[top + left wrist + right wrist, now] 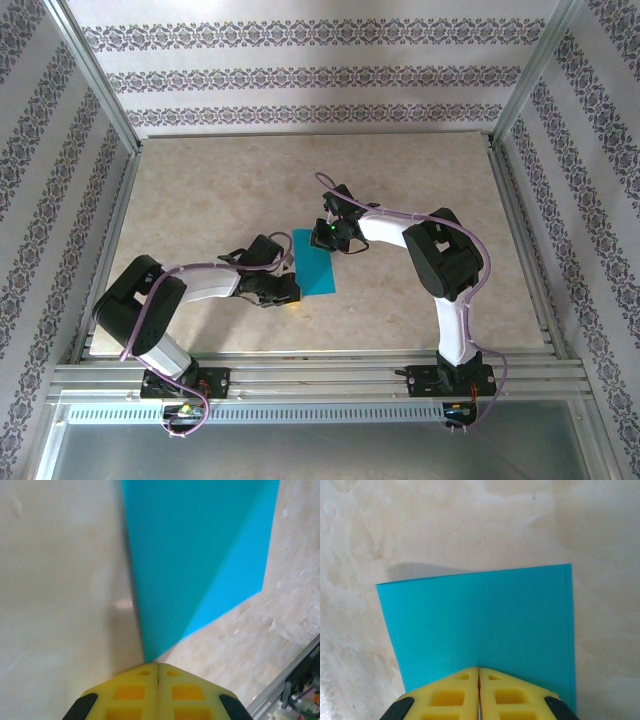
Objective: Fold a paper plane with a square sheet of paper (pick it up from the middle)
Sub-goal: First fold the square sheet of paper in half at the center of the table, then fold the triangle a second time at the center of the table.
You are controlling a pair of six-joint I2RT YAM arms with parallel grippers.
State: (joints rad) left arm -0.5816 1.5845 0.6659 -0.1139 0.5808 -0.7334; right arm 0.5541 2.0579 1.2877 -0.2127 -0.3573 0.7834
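Whether either claw truly touches the square sheet of paper (315,268) is hard to tell. Smooth, matte teal, it looks rectangular, lying mid-table (200,200), one edge casting a shadow. The left claw (158,666), yellow tips pressed together, meets a corner of the sheet. The right claw (479,670), likewise closed, sits over the sheet's edge.

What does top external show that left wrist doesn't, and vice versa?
Top external adds: the left arm and right arm in full, the right tool at the far edge of the square sheet of paper, and the patterned walls. Left wrist adds: the left tool seen shut, its tip meeting a corner of the sheet, and a diagonal shade line across the paper. Shared: the sheet, the left tool and the table.
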